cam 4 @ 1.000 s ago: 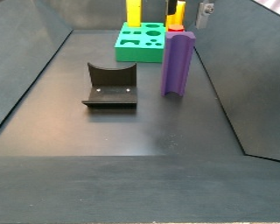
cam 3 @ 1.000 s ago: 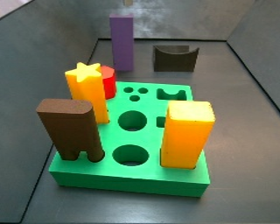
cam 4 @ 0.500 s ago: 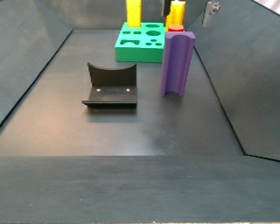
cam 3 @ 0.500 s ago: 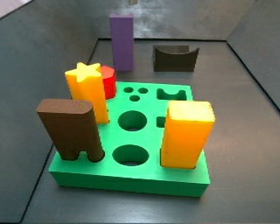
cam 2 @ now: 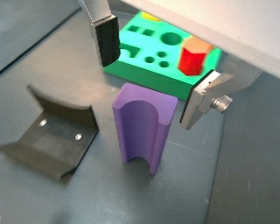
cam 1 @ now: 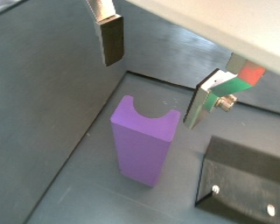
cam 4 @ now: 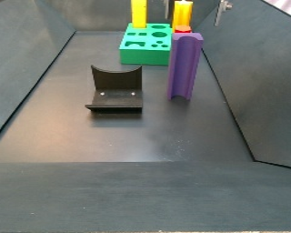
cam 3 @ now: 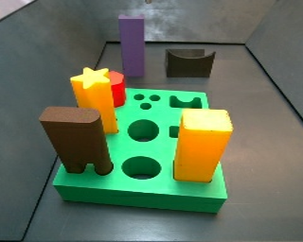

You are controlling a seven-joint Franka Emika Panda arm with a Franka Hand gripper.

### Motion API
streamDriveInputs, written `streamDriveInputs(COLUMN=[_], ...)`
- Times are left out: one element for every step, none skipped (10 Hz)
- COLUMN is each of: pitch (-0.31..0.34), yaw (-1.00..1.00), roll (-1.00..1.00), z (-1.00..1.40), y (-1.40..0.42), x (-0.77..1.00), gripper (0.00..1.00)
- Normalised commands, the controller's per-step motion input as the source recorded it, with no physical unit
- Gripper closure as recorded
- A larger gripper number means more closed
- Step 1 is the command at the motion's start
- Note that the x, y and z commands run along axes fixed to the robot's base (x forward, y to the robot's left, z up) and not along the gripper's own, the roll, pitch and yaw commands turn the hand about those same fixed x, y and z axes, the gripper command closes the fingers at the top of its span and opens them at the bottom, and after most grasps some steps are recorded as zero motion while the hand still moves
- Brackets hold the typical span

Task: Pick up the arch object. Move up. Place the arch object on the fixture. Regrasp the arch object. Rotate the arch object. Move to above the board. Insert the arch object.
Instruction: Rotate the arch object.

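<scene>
I am looking down past my gripper [cam 2: 154,72], its two fingers [cam 2: 106,40] spread wide and holding nothing, at the arch object [cam 2: 146,125] standing tall on the floor right under the gap, beside the fixture [cam 2: 53,131].

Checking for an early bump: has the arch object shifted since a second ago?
No. The arch object stands beside the fixture as before; the open gripper is above it.

Floor [cam 4: 148,127]: dark grey, smooth, matte, with faint sheen in both side views. Side walls [cam 4: 33,77] of the same dark grey slope up from it. A lighter back wall [cam 3: 180,19] closes the far end.
</scene>
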Motion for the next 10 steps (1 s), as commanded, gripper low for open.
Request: streamDriveInputs(pitch=[0.043, 0.054, 0.067, 0.065, 0.064, 0.063, 0.063, 0.039, 0.017, -0.011], yaw=[1.0, 1.0, 0.99, 0.63, 0.48, 0.27, 0.18, 0.11, 0.09, 0.07], roll=[-0.04, -0.05, -0.06, -0.06, -0.06, -0.06, -0.06, -0.05, -0.04, -0.01], z=[-0.02, -0.02, -0.01, -0.01, -0.01, -0.01, -1.0, -1.0, -1.0, -1.0], y=[0.0, 0.0, 0.0, 0.0, 0.0, 0.0, 0.0, 0.0, 0.01, 0.01], x=[0.04, 0.04, 0.04, 0.04, 0.04, 0.04, 0.0, 0.02, 0.03, 0.03], gripper=[0.0, 0.0, 0.0, 0.0, 0.0, 0.0, 0.0, 0.0, 0.0, 0.0])
